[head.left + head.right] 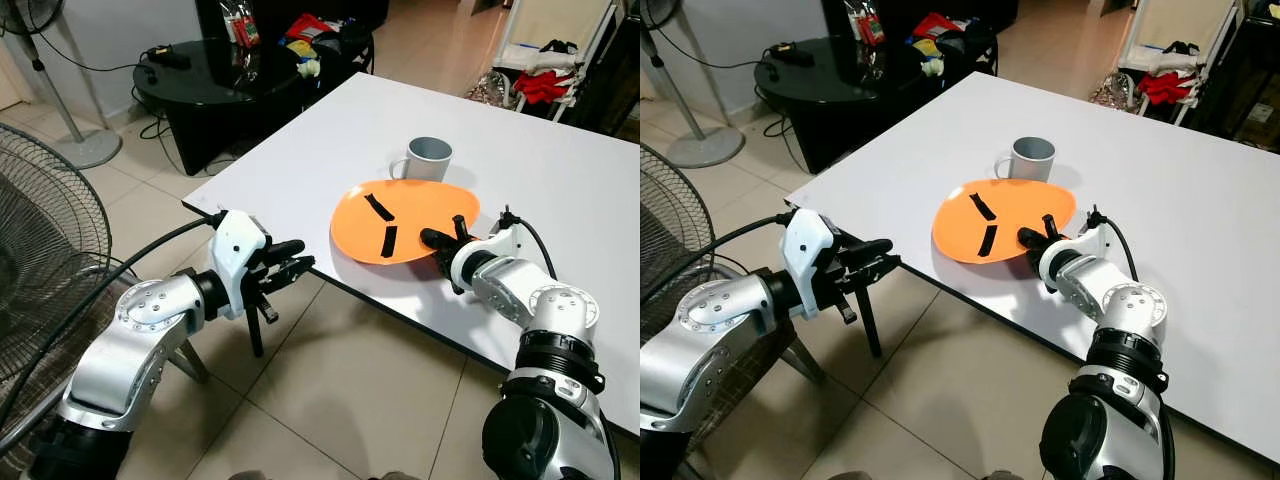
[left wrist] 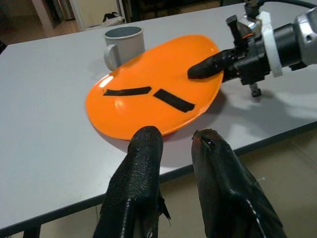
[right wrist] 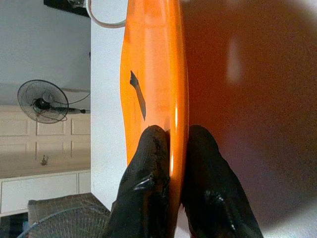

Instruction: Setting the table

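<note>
White table (image 1: 560, 170), near edge bare for a setting. Orange plate (image 1: 400, 215) lies by that edge, near-right rim tipped up, the grey mug (image 1: 428, 160) at its 12 o'clock. Right gripper (image 1: 442, 240), at the plate's 4 o'clock, pinches the rim, likely to reposition it. Left gripper (image 1: 290, 268), fingers slightly apart, empty, waits off the table edge at 8 o'clock.

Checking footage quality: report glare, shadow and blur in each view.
Both eye views: sharp, evenly lit, soft glare on the floor tiles. Left wrist view: crisp plate, near fingers soft. Right wrist view: bright streak along the plate's rim where the right gripper clamps it, deep orange-tinted shadow beside.
</note>
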`<state>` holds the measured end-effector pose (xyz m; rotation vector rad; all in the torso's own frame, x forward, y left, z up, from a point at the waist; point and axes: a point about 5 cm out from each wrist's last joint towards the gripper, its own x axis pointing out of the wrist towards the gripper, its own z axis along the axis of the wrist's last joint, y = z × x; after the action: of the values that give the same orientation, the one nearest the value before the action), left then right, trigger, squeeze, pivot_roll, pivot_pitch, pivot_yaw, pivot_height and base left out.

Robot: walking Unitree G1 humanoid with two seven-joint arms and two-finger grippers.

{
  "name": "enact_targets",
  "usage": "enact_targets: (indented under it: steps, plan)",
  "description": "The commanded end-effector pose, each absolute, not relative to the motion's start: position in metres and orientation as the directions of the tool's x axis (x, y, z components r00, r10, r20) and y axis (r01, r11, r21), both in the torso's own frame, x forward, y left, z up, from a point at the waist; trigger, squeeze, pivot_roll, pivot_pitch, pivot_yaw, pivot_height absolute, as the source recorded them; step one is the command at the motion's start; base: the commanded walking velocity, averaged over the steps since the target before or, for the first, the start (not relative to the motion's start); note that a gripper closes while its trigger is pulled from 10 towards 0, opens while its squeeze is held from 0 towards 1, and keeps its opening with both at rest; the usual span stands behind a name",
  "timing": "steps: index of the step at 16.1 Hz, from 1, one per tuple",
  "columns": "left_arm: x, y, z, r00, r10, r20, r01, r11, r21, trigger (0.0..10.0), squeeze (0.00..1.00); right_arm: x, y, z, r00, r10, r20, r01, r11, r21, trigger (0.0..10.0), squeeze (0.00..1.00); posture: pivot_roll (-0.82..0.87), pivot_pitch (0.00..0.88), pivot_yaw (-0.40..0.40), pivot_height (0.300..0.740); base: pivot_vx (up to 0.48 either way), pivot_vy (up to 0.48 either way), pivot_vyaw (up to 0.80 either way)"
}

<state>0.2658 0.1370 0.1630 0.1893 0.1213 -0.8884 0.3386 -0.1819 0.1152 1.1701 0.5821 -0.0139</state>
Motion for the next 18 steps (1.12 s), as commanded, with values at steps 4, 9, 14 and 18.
enact_targets:
  steps: [4, 9, 14, 18]
  plan:
    - [0.262, 0.133, 0.165, 0.601, -0.776, -0.191, 0.799, 0.590, 0.113, 10.0, 0.00, 0.338, -0.177, 0.107, 0.826, 0.305, -0.474, 0.318, 0.442, 0.839, 10.0, 0.55, 0.04, 0.000, 0.029, 0.740, 0.000, 0.000, 0.00]
    - [0.261, 0.130, 0.164, 0.599, -0.778, -0.190, 0.801, 0.589, 0.111, 10.0, 0.00, 0.324, -0.185, 0.092, 0.808, 0.287, -0.514, 0.361, 0.448, 0.818, 10.0, 1.00, 0.03, 0.000, 0.034, 0.740, 0.000, 0.000, 0.00]
    - [0.261, 0.127, 0.163, 0.597, -0.780, -0.186, 0.802, 0.587, 0.113, 10.0, 0.00, 0.309, -0.208, 0.092, 0.816, 0.210, -0.538, 0.385, 0.496, 0.778, 10.0, 1.00, 0.02, 0.000, 0.040, 0.740, 0.000, 0.000, 0.00]
    - [0.261, 0.126, 0.162, 0.599, -0.779, -0.185, 0.801, 0.588, 0.113, 10.0, 0.00, 0.305, -0.225, 0.095, 0.828, 0.159, -0.538, 0.394, 0.518, 0.759, 10.0, 1.00, 0.01, 0.000, 0.045, 0.740, 0.000, 0.000, 0.00]
